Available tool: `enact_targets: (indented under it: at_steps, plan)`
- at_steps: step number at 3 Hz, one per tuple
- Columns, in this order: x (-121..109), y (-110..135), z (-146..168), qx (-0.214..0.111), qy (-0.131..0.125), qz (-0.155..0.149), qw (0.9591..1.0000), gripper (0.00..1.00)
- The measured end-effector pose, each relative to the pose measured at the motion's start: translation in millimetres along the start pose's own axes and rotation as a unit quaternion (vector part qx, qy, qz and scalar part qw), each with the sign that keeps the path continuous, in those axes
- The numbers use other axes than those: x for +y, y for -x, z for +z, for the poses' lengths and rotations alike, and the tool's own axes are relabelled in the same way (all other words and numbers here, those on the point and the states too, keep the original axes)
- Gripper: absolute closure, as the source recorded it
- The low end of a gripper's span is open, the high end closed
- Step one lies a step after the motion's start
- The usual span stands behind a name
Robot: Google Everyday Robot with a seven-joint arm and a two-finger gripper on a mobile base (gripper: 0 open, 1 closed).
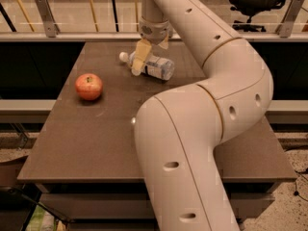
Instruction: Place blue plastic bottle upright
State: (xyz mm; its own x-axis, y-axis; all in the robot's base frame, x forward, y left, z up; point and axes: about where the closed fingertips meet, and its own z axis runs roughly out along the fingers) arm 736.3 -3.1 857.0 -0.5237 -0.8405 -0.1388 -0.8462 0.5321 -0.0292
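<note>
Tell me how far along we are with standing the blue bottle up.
Nothing is done yet: the blue plastic bottle lies on its side at the far end of the table, beyond the apple. In hand: the gripper is down at the bottle, near its cap end; it is open and holds nothing yet. Left: grasp it, tip it up and set it on its base.
</note>
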Motion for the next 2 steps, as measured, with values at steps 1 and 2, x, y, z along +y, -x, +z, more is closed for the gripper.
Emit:
enact_targets:
  at_steps: [1,2]
  plan:
    - [-1.3,6.1,8.9,0.003,0.003,-0.005,1.0,0.0]
    - [-1.5,11.3,14.1,0.009,0.001,-0.008,0.9999,0.0]
